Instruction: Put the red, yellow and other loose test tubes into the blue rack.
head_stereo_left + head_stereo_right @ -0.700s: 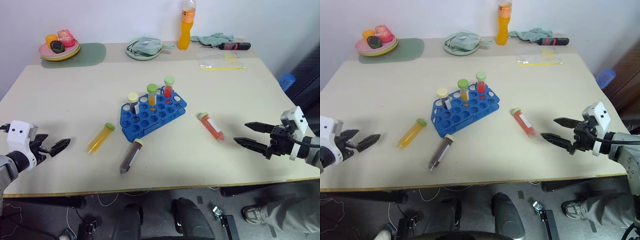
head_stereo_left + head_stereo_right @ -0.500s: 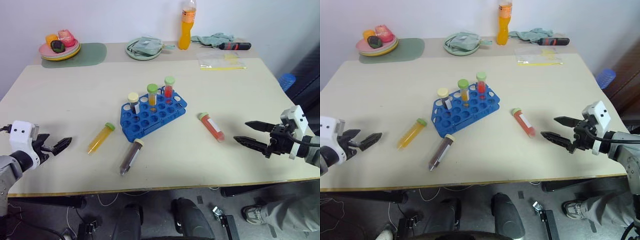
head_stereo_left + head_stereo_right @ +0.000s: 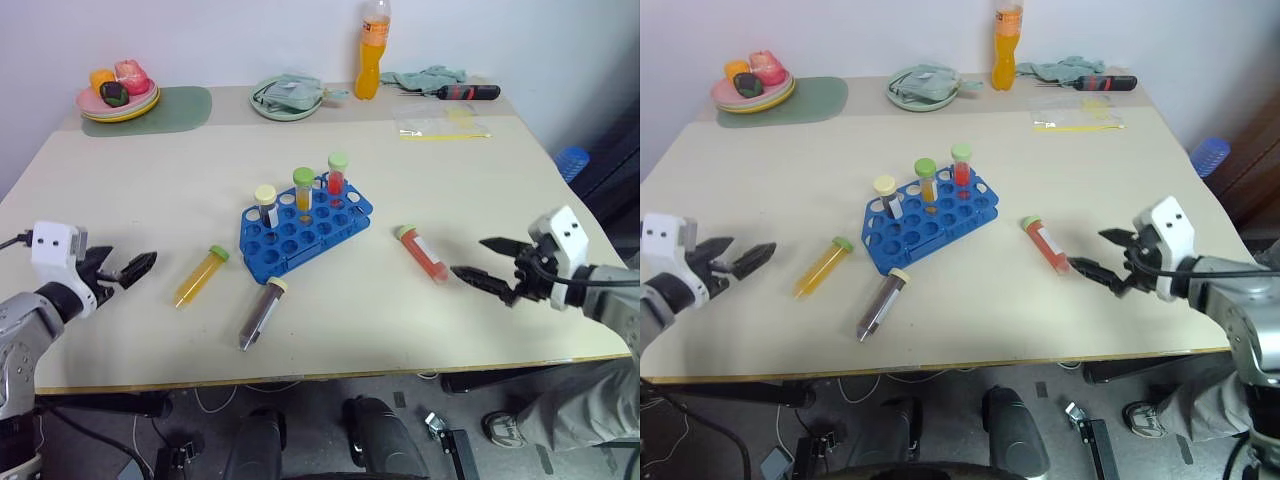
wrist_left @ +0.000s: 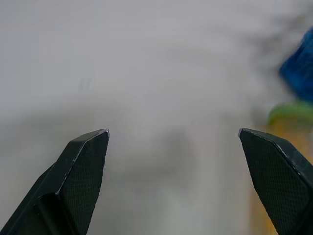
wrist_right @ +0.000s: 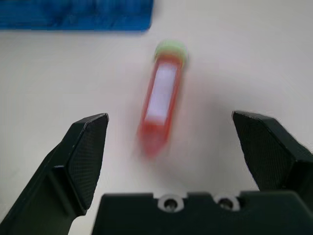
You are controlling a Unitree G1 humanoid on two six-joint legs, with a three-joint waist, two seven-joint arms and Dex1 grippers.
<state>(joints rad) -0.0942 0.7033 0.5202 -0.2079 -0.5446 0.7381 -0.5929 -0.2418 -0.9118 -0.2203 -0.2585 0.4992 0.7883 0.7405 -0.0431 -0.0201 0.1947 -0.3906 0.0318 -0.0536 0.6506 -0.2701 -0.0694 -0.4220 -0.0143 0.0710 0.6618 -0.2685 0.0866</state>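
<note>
Beside red tube (image 3: 423, 252) — right pincer (image 3: 484, 262) open.

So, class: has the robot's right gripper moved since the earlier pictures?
Yes. The open right gripper has closed in toward the red green-capped test tube lying on the beige table.

yellow tube (image 4: 286, 161) blurred and cut off at the edge.

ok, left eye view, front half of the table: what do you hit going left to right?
left gripper → yellow tube → dark tube → blue rack → red tube → right gripper
</note>
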